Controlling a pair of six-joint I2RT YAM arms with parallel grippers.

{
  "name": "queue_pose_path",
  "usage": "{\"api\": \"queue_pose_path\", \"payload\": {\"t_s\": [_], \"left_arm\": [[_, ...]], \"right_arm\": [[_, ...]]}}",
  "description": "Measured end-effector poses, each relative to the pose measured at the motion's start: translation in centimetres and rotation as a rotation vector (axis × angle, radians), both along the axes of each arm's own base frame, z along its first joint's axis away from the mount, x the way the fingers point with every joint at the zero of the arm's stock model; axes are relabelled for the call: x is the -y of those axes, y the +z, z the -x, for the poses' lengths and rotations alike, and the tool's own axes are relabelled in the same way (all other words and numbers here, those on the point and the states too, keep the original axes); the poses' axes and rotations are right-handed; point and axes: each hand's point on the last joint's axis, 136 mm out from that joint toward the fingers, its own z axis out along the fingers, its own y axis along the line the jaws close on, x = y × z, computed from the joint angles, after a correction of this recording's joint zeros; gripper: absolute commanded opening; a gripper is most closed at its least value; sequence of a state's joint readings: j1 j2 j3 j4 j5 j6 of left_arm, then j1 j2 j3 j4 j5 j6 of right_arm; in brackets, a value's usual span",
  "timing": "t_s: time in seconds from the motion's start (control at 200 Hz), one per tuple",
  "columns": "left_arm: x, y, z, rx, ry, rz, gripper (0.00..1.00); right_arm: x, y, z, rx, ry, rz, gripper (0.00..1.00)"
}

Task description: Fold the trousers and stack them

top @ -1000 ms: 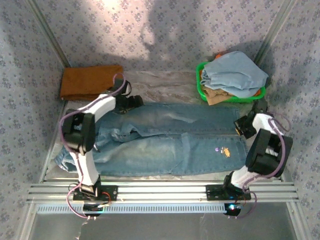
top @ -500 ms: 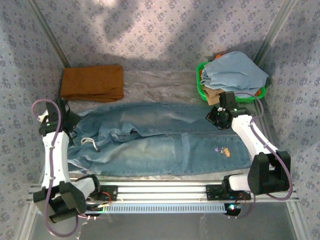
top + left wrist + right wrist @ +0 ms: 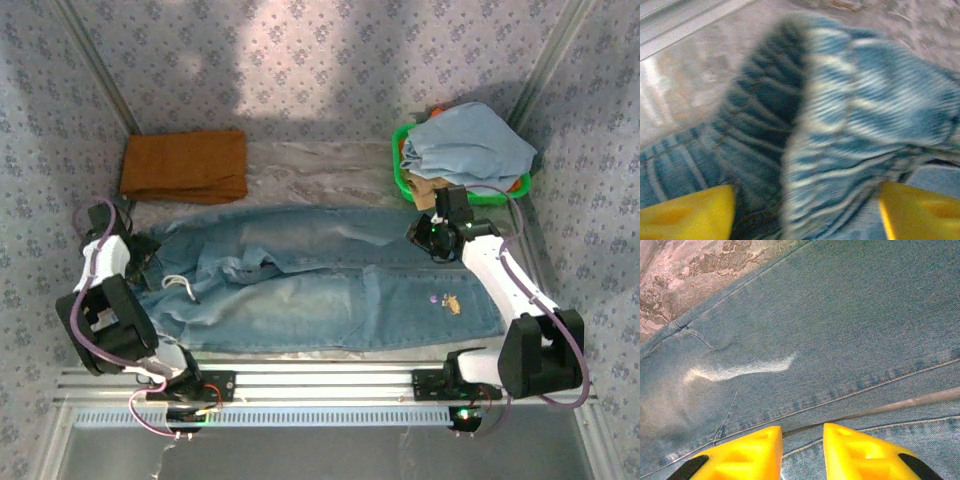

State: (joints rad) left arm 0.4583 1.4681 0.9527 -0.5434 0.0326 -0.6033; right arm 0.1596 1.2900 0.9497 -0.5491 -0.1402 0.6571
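We are about to pinch the faded mid-blue denim trousers (image 3: 320, 285) at the counter's left edge with our left tool (image 3: 805, 210); our right tool (image 3: 802, 447) hovers narrow

Table (image 3: 300, 160) carries trousers (image 3: 320, 280), orange-brown garment (image 3: 185, 165), green basket (image 3: 400, 170).

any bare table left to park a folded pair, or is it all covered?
Bare marbled strip behind the trousers, between the orange-brown folded garment and the green basket. Front and middle are crowded: jeans span both arms, left gripper at the waistband, right gripper over the legs.
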Motion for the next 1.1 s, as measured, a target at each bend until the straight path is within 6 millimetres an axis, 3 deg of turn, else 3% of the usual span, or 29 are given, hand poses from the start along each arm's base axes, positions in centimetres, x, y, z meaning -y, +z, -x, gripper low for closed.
{"api": "queue_pose_path", "payload": {"t_s": [0.255,0.45,0.695,0.814,0.914,0.964,1.049,1.099], "left_arm": [[-0.6,2.1,-3.2,0.052,-0.094,-0.014,0.00],[-0.1,4.8,-4.2,0.079,-0.162,-0.038,0.00],[1.7,13.1,-7.1,0.239,-0.263,-0.120,0.00],[1.9,15.0,-8.9,0.285,-0.295,-0.116,0.03],[1.6,13.7,-10.7,0.269,-0.313,-0.099,0.12],[1.2,12.0,-11.6,0.242,-0.321,-0.083,0.25],[0.2,8.6,-13.1,0.186,-0.313,-0.039,0.32],[-0.6,6.8,-13.5,0.157,-0.304,-0.028,0.48]], "right_arm": [[-0.5,-0.6,0.0,-0.020,0.018,-0.010,0.27],[-0.8,-1.3,-0.1,-0.037,0.025,-0.007,0.24],[-0.9,-2.8,-0.7,-0.067,0.026,-0.002,0.24],[-1.0,-3.5,-0.8,-0.084,0.028,0.002,0.24],[-1.2,-3.8,-0.8,-0.093,0.032,0.003,0.24],[-1.3,-3.8,-0.8,-0.093,0.036,0.004,0.24],[-1.4,-3.8,-0.7,-0.093,0.039,0.005,0.24],[-1.4,-3.9,-0.7,-0.094,0.041,0.008,0.25]]}}
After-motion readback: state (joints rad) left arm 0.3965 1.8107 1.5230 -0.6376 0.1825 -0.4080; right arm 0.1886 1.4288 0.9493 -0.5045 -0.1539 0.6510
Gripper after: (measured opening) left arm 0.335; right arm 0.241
